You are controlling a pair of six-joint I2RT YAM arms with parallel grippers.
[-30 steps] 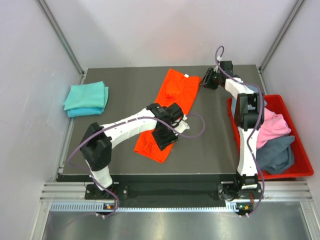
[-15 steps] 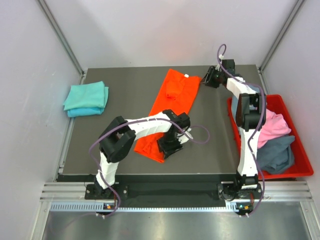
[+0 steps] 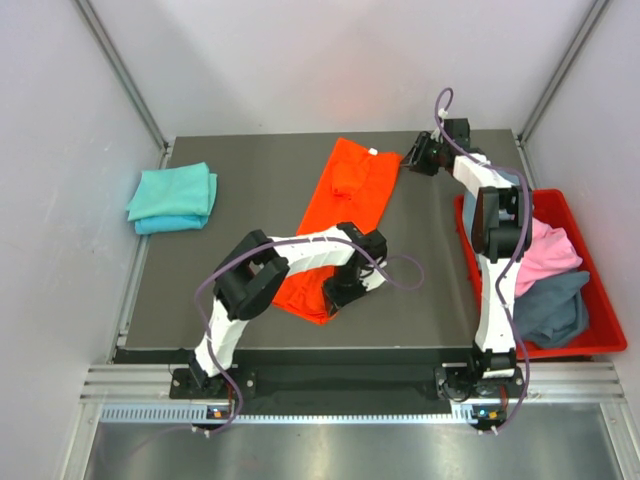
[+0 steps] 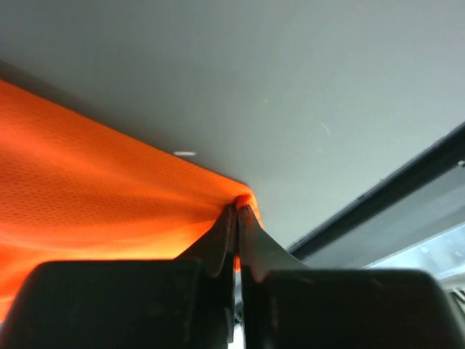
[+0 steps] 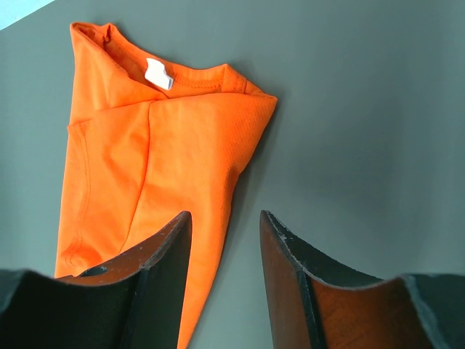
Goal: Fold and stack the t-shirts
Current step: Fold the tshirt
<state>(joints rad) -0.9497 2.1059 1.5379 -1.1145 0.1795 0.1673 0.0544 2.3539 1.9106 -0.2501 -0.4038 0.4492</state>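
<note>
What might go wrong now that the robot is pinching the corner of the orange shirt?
The left gripper pinches only the very tip of one corner of the orange t-shirt, so the cloth might slip out when lifted. The right gripper is open beside the collar end and holds nothing. If the left one pulls alone, the shirt may drag across the table, and its folded-in sleeve could come undone.
</note>
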